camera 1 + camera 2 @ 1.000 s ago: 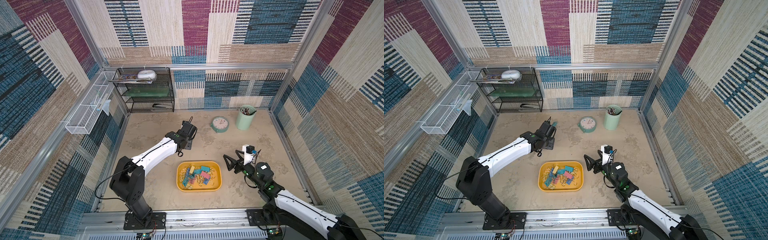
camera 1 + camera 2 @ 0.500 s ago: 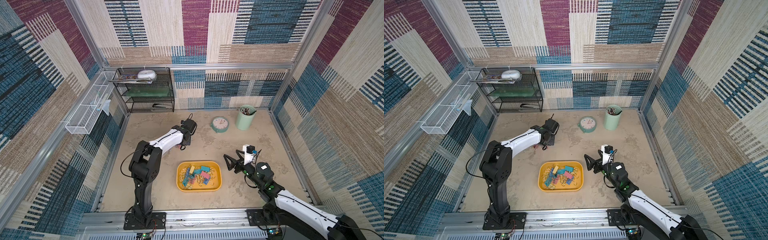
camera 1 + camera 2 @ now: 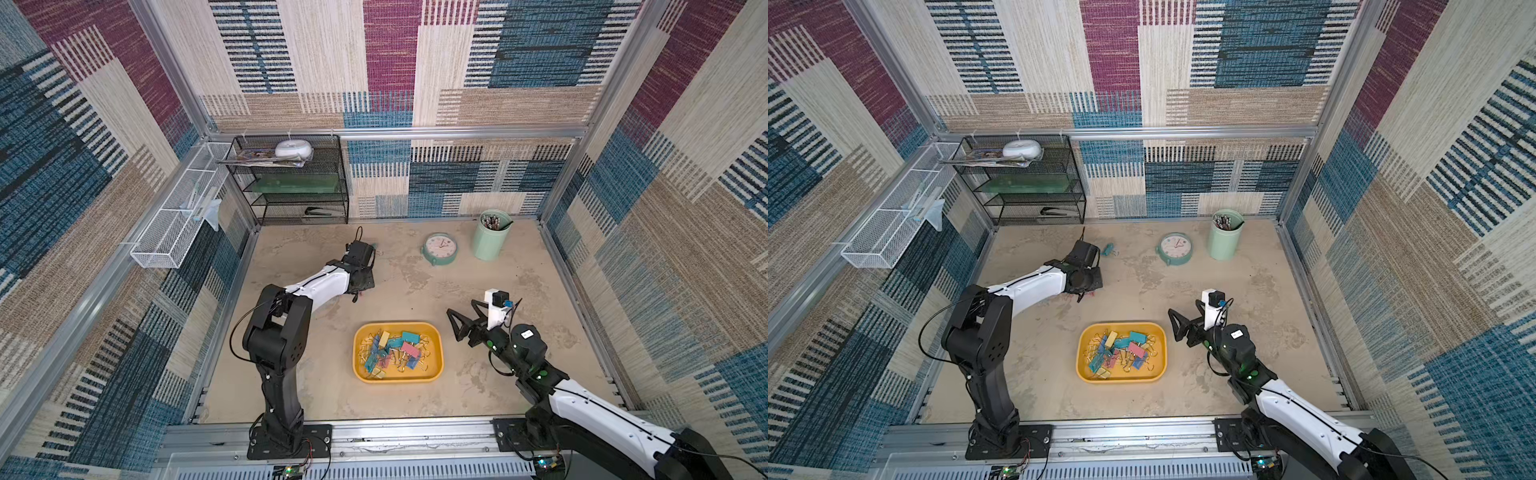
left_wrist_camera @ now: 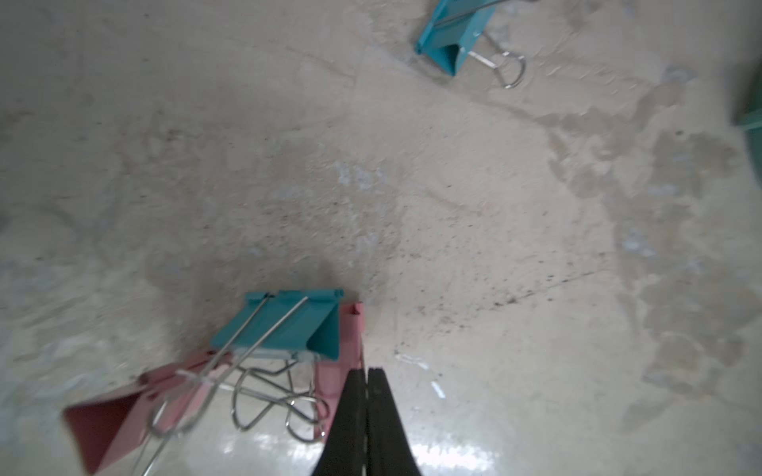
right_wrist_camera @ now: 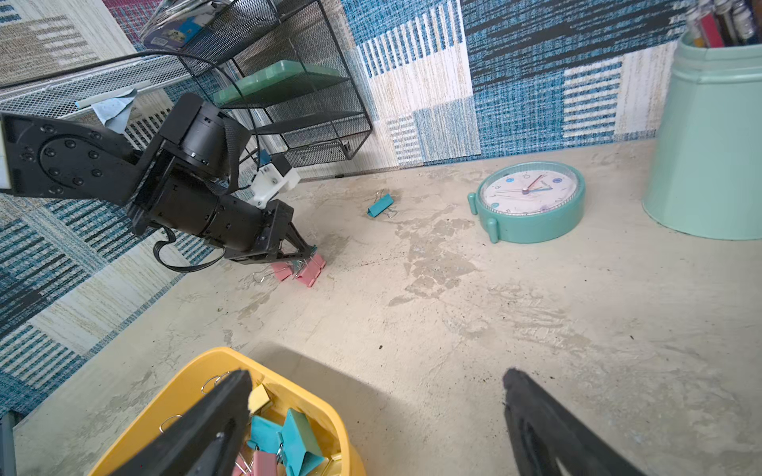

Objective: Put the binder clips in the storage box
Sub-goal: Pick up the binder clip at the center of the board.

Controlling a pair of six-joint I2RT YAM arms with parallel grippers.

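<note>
Beyond the far left corner of the storage box (image 3: 434,370), well apart from it, the left gripper (image 4: 366,377) is found down at the tabletop (image 3: 415,286) with its jaws pressed flat together. A small heap is touched by it, in which a teal clip (image 4: 284,325) is stacked on pink clips (image 4: 346,342); whether a wire handle is pinched cannot be told. A lone teal clip (image 3: 1108,249) is seen farther from the box, toward the back wall. Most binder clips (image 3: 395,349) are piled inside the box. Just beside the box's right edge, the right gripper (image 3: 461,306) is held above the tabletop, jaws spread wide and empty. A teal clock (image 3: 440,248) and a mint pen cup (image 3: 490,235) are set well behind the box. The dial's numerals are too blurred to be read, and the white label (image 3: 527,333) on the right arm is too small.
</note>
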